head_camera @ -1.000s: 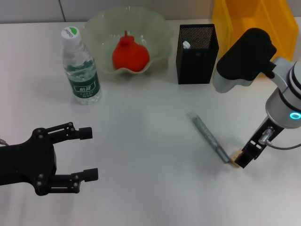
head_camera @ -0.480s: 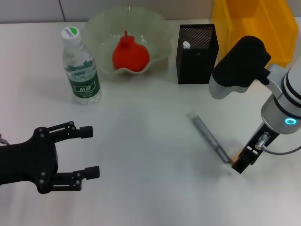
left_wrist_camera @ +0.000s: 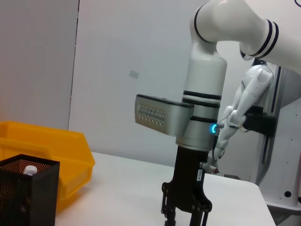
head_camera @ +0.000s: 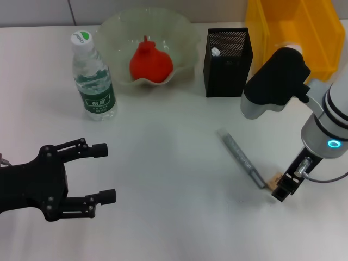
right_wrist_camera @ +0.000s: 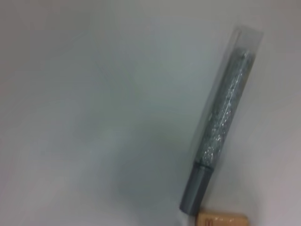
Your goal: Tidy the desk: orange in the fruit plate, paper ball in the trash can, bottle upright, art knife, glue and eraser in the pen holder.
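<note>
Since 1 second ago my right gripper [head_camera: 282, 190] has slid nearer me beside the eraser [head_camera: 275, 178]; its jaws are partly open. My left gripper [head_camera: 103, 172] idles, jaws apart. Glue [head_camera: 242, 158] lies touching the eraser.

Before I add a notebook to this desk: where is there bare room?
Bare: the middle, between bottle, glitter glue tube and left gripper. Crowded: the back, with fruit plate, pen holder and yellow bin, and around the right gripper.
</note>
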Action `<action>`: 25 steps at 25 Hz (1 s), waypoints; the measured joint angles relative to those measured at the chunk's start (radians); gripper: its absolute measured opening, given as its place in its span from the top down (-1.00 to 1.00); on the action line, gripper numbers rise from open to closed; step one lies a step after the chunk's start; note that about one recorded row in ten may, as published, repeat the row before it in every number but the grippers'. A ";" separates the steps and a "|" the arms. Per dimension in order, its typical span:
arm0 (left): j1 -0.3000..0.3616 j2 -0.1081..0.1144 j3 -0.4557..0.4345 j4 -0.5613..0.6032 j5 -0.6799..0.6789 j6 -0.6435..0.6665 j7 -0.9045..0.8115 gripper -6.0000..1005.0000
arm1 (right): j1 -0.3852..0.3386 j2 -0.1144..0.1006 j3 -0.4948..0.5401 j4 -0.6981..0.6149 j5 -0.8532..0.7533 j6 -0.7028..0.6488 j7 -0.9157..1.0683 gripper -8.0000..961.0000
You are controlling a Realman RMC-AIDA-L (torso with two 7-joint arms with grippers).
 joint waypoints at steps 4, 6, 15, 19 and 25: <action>0.000 -0.002 -0.008 0.000 0.003 0.000 0.000 -0.70 | 0.007 0.000 0.000 0.021 0.004 0.002 0.000 -0.38; 0.000 -0.003 -0.010 0.000 0.005 0.000 -0.001 -0.70 | 0.006 0.000 0.000 0.016 0.005 0.006 0.000 -0.28; 0.001 -0.005 -0.010 -0.005 0.007 0.000 -0.003 -0.70 | -0.001 -0.001 0.006 -0.016 0.006 0.003 -0.003 0.29; 0.000 -0.005 -0.009 -0.012 0.007 0.000 -0.001 -0.70 | -0.007 -0.004 0.011 -0.052 0.006 -0.014 -0.004 0.29; -0.001 -0.008 -0.009 -0.012 0.007 -0.003 0.001 -0.70 | -0.008 -0.005 0.013 -0.084 -0.002 -0.025 0.000 0.30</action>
